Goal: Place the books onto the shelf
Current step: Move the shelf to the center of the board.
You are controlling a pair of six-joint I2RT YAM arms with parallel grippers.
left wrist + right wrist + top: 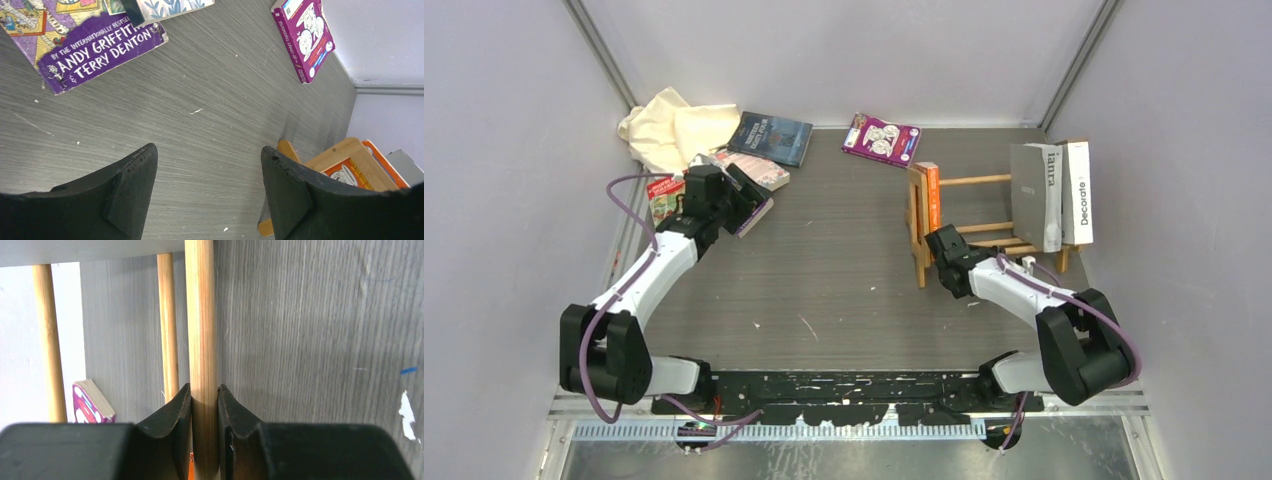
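The shelf (pixel 969 181), thin light-wood slats at the tabletop's (pixel 824 290) three o'clock, has one slat (pixel 202 330) clamped in the right pincer (pixel 204 392). An orange book (pixel 932 195) stands inside. At ten o'clock, the left pincer (pixel 210 165) gapes apart near a purple book (pixel 95 50).

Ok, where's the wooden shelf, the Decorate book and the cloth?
shelf (pixel 974 180), top view, on its upper wooden rung.
Decorate book (pixel 1078 195), top view, on the white spine with the title.
cream cloth (pixel 669 130), top view, middle of the crumpled fabric.
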